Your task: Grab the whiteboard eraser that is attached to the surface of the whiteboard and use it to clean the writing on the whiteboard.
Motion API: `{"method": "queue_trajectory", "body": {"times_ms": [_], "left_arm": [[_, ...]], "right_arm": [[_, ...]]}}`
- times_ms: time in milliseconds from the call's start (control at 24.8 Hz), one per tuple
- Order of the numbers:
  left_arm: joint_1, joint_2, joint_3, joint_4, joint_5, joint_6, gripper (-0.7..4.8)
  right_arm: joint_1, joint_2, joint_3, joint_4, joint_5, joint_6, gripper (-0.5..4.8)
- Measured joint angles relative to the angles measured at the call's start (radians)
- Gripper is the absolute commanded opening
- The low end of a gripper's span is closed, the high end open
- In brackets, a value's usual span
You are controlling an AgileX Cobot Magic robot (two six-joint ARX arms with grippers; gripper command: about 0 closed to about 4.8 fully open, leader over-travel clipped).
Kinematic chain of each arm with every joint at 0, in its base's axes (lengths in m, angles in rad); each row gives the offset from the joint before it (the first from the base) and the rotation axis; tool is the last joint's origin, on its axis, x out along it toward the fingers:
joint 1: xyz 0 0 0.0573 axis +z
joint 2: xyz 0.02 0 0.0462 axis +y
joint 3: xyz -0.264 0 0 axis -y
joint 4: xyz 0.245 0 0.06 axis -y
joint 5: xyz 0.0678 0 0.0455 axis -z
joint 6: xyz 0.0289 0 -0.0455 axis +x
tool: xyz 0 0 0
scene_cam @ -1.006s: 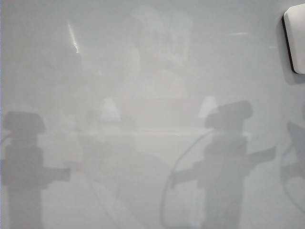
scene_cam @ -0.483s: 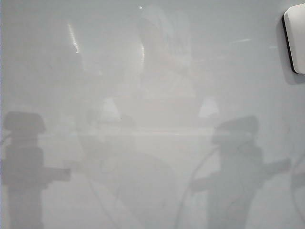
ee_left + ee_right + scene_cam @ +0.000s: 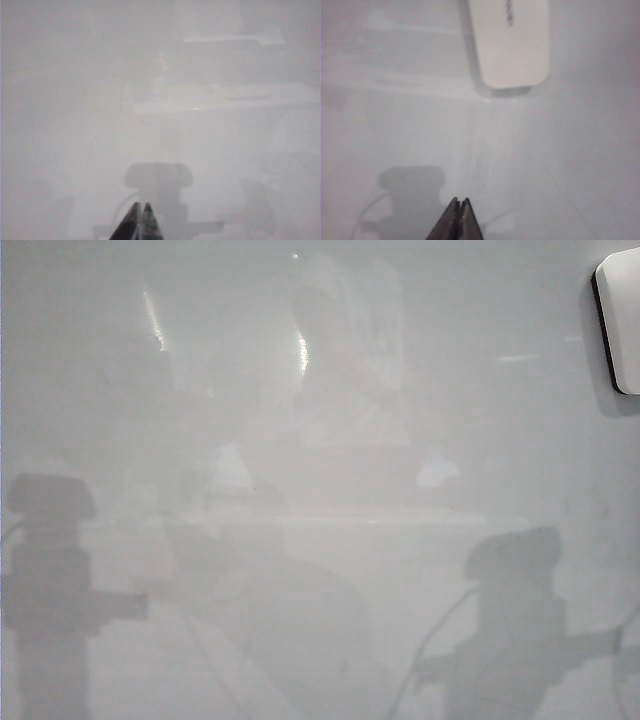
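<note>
Exterior view: whiteboard eraser [image 3: 620, 320] edge-cropped | left tool [image 3: 140, 222], right tool [image 3: 459, 220] closed, empty

In the exterior view the whiteboard eraser [image 3: 620, 320] is being cut off by the right edge. My right wrist view is cropping its far end. My left gripper [image 3: 139, 222] and right gripper [image 3: 458, 220] are showing only their tips, the rest running off-frame. Small print on the eraser is staying too blurred to read.

Soft light leaves faint glare streaks and grey shadows everywhere.
</note>
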Motion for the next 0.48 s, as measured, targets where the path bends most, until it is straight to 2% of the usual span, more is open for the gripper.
{"method": "queue_trajectory", "body": {"times_ms": [483], "left_arm": [[0.0, 0.0, 0.0, 0.0, 0.0, 0.0, -0.05]], "right_arm": [[-0.002, 0.0, 0.0, -0.016, 0.0, 0.001, -0.05]]}}
